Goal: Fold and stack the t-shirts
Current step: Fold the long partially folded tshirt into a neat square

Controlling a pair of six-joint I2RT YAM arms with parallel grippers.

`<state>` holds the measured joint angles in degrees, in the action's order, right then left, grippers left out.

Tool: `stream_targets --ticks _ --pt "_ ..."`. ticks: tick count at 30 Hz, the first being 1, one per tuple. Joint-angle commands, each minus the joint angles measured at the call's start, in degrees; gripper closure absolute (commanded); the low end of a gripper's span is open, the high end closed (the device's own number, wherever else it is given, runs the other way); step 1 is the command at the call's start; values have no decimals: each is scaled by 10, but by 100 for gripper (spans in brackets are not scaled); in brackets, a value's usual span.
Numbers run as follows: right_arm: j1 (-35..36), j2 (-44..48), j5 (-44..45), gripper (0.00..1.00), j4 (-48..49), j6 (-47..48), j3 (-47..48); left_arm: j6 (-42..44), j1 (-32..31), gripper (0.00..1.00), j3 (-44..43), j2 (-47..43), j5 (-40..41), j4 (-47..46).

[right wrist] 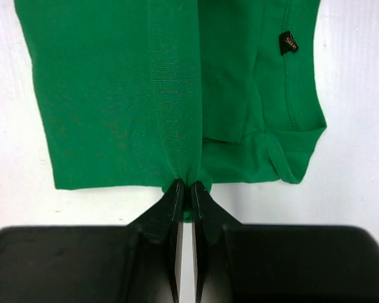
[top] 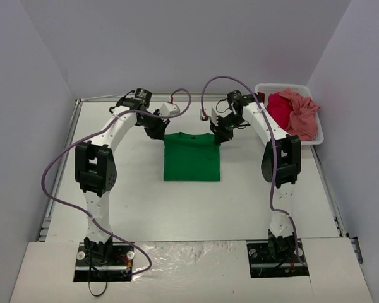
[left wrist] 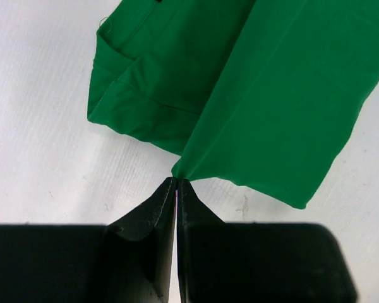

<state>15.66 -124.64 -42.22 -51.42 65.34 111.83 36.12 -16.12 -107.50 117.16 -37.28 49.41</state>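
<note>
My left tool is pressed together on a small peak of green cloth, and my right tool is pinching the same cloth the same way, with a ridge of fabric running away from its tips. Both pinches sit on the far edge of the green t-shirt, one near each shoulder.

The shirt lies on the counter with its far edge held up, midway between my two arms. Its neck opening and the small dark label are at the far edge, so the collar points away from my bases and the hem lies towards me. The sleeves look tucked in over the body, leaving a tidy block with no sleeve sticking out. From above that block is close to square, perhaps a little wider across than deep, so I would not name a firm long axis. The shirt's own collar-to-hem line runs straight from far to near.

I judge this to be the laying down of the first shirt, with the side folds done and the halving not yet made. The next move calls for both tools to let go.

A red t-shirt and a pink t-shirt wait bunched in the white basket at the far right.
</note>
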Motion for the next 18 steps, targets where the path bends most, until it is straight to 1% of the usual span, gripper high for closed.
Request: stream_targets --ticks 1,6,13,14,15,16,17,18 --pt "-13 -26 -1 100 -30 10 50 19 14 98 -47 18 -5 18" --pt "-24 -75 -1 100 -30 7 93 23 14 98 -101 70 -10 32" --pt "-28 -119 1 100 -28 4 133 11 17 98 -109 97 -5 4" --pt "-29 -124 2 97 -26 1 145 8 17 97 -109 103 -1 -7" --pt "-30 -129 2 83 -24 -2 153 4 18 95 -111 105 4 -12" --pt "-30 -140 4 73 -20 -8 160 0 18 84 -112 109 10 -19" --pt "-30 -145 6 66 -13 -18 174 -2 18 77 -115 112 15 -33" --pt "-30 -148 11 58 11 -45 180 8 17 72 -121 120 34 -32"
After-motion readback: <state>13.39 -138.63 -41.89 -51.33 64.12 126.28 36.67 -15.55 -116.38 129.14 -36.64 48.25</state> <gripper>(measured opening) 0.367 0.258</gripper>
